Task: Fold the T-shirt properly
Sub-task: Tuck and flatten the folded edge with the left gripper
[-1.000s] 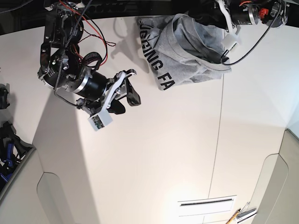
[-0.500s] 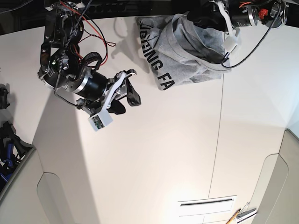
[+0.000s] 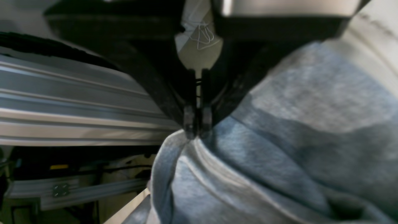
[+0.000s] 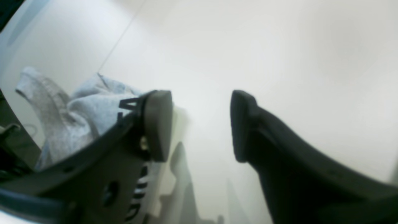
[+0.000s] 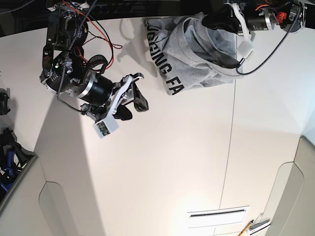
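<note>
The heather-grey T-shirt lies crumpled at the far edge of the white table, with black block lettering showing along its left side. My left gripper is at the shirt's far top edge. In the left wrist view its fingertips are pressed together, shut on a raised fold of the T-shirt. My right gripper hovers open over bare table, to the left of the shirt and apart from it. In the right wrist view the right gripper holds nothing, and the T-shirt shows behind its left finger.
A thin seam runs down the table right of centre. A bin with dark and blue items stands at the left edge. A slotted white plate and small tools lie at the front right. An aluminium rail runs behind the table.
My left gripper has closed from open onto the shirt's far edge and shifted slightly right. The right arm has not moved.
</note>
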Controlling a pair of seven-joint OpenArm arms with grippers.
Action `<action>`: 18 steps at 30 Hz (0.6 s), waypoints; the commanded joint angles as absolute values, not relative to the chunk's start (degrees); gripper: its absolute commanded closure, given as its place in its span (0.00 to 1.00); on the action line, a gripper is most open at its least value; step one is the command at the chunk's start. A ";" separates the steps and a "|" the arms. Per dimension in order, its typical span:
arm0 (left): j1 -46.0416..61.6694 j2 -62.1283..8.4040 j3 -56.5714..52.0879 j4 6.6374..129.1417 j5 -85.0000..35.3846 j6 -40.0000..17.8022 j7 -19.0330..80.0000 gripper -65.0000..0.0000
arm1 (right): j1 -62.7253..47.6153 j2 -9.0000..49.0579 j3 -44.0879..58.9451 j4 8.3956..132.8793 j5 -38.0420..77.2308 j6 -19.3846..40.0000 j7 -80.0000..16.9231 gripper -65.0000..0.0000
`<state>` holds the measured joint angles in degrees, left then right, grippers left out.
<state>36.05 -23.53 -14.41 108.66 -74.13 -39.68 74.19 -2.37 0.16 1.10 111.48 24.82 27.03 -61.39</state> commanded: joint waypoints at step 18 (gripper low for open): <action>41.30 -26.09 -31.07 109.54 -81.62 -40.00 77.43 1.00 | -1.76 0.14 1.06 112.44 25.93 27.24 -60.23 0.54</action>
<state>40.84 -25.41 -30.65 108.71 -80.18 -39.70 77.62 -2.37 0.16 1.10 111.48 24.82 27.03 -61.39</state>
